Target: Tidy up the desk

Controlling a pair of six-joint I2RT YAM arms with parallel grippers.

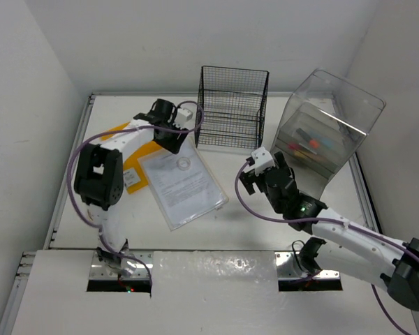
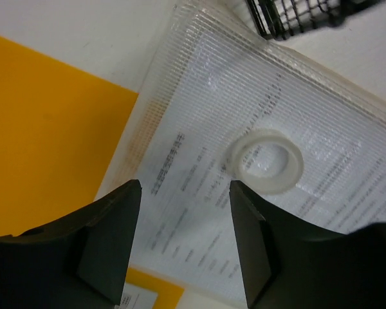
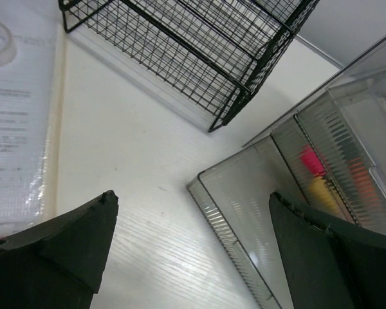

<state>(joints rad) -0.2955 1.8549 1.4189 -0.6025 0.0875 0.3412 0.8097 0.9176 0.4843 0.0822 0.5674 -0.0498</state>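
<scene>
Clear document sleeve (image 2: 257, 90) lies before the wire rack (image 1: 232, 105), tape ring (image 2: 266, 161) on top. Above it hovers the left gripper (image 2: 185, 187), jaws apart; best centred astride the ring. Beside the rack, the right gripper (image 3: 192, 195) is also apart.

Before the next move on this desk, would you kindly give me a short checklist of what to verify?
1. The left tool is open and empty: ok.
2. The tape ring is centred under the left tool: not ok. It lies off to one side, on the clear pouch.
3. The left tool is low enough over the clear pouch to grasp: cannot tell.
4. The right tool is open and empty: ok.
5. The right tool touches neither the wire rack nor the clear drawer box: ok.
</scene>
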